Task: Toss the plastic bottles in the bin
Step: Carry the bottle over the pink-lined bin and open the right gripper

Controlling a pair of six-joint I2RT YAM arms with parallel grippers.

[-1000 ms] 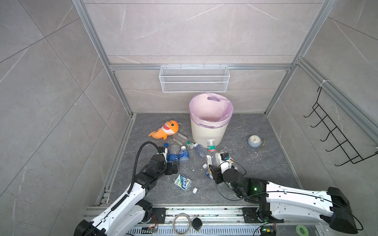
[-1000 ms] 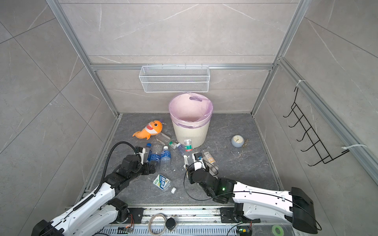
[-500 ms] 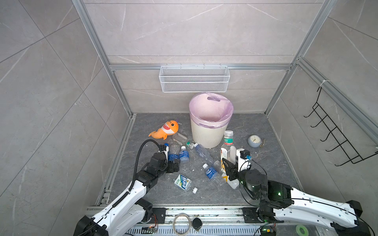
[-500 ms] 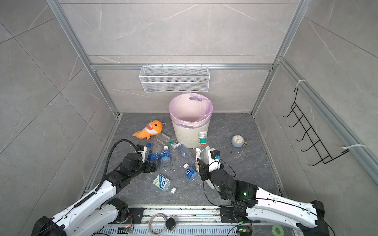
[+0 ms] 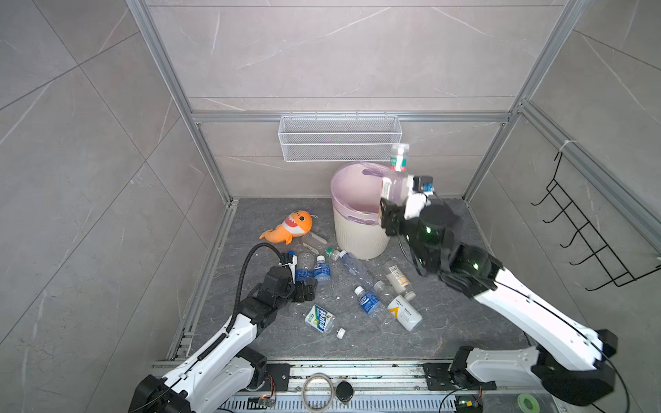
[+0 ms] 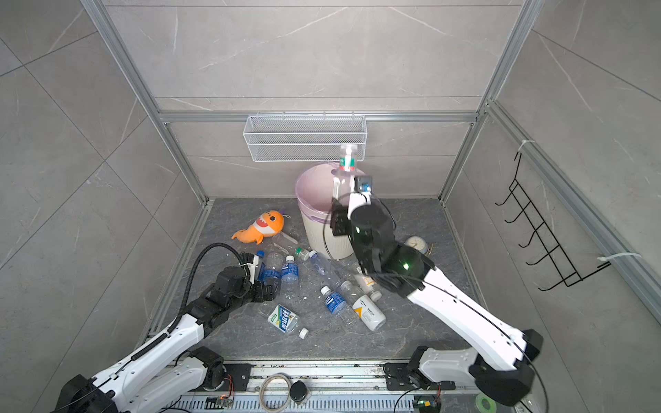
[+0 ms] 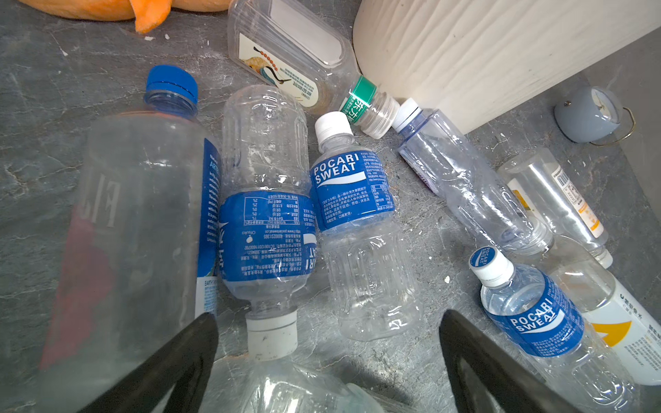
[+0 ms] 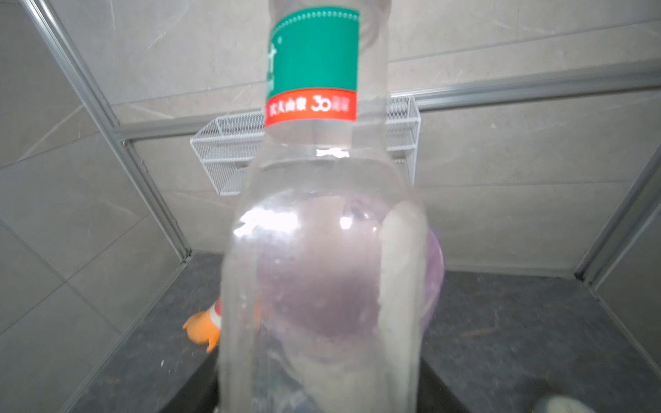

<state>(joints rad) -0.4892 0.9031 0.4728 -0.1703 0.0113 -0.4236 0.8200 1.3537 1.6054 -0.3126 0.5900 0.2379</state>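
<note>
A clear bottle at the bin's rim, the other bottles on the floor

In both top views the right gripper [image 5: 402,184] [image 6: 352,184] is raised at the right side of the rim of the cream ribbed bin [image 5: 354,239] [image 6: 322,236], which stands near the middle of the back edge of the grey floor [image 5: 465,314]. A clear bottle with a green and red neck label [image 5: 397,168] [image 8: 322,250] stands neck up between its fingers, blurred; whether they clamp it or have let go cannot be told. The left gripper [image 5: 304,286] [image 7: 327,318] sits low near the floor's left edge, jaws spread wide with nothing between them, over a Pocari Sweat bottle [image 7: 354,200] and a blue-capped bottle [image 7: 143,200]. More bottles lie mid-floor in front of the bin, among them a white bottle with a yellow mark [image 5: 404,311]. An orange shark plush [image 5: 291,229] lies left of the bin.
</note>
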